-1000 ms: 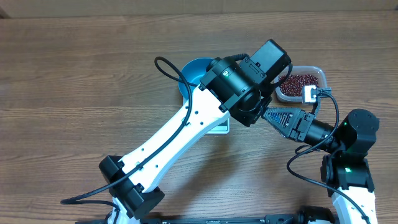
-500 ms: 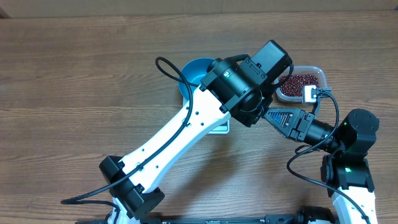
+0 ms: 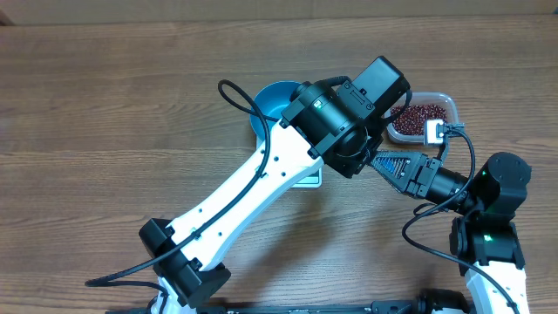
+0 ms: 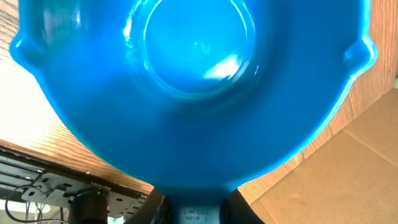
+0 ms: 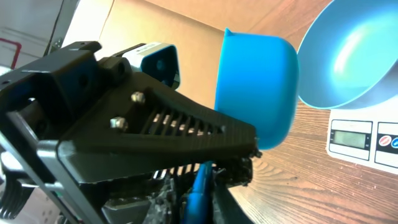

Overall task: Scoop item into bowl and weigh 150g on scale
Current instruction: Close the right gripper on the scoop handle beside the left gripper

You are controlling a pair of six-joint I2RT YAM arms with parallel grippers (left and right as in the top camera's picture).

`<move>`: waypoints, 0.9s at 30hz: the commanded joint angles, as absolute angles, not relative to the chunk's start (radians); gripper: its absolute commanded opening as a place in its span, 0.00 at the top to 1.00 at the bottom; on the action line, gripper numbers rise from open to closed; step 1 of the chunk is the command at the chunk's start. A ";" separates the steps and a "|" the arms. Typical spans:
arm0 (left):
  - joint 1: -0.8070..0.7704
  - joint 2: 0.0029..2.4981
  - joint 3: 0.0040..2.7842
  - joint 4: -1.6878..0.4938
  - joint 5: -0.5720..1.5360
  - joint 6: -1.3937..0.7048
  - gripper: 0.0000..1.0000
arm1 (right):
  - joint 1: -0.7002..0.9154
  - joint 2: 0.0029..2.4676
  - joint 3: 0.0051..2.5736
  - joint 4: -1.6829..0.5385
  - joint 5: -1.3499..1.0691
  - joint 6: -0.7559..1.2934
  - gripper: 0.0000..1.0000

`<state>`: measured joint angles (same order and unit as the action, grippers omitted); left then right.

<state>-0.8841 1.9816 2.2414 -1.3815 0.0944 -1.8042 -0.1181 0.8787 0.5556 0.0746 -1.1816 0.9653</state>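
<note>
Scoop [image 5: 258, 87], empty: left fingers [image 4: 157, 210] pinching its handle, right fingers [image 5: 166, 202] seemingly pinching it too. Beans [image 3: 420, 113] lying in tub [image 3: 449, 98], upper right. Bowl [image 5: 351, 56] sitting on scale [image 5: 354, 140]. Handling advice: one grip releasing only once the other is holding firm.

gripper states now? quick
Left gripper: closed, holding scoop by its handle.
Right gripper: around the scoop handle; grip cannot be told.

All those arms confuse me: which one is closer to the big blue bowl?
Left. The left arm covers the bowl's right side and holds the scoop beside it. The right gripper sits farther right, off the bowl.
</note>
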 commanded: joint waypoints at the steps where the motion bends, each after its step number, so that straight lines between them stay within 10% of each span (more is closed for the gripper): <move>1: -0.912 1.982 2.253 -1.379 0.121 -1.787 0.96 | -0.117 0.872 0.581 0.092 -1.198 0.964 0.94; 23: -0.912 1.982 2.253 -1.380 0.121 -1.776 0.96 | -0.117 0.872 0.581 0.092 -1.198 0.964 0.96; 27: -0.911 1.982 2.253 -1.380 0.120 -1.776 0.77 | -0.117 0.872 0.581 0.092 -1.198 0.964 0.96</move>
<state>-0.8841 1.9812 2.2459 -1.3788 0.0902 -1.7988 -0.1200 0.8810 0.5556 0.0673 -1.1706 0.9684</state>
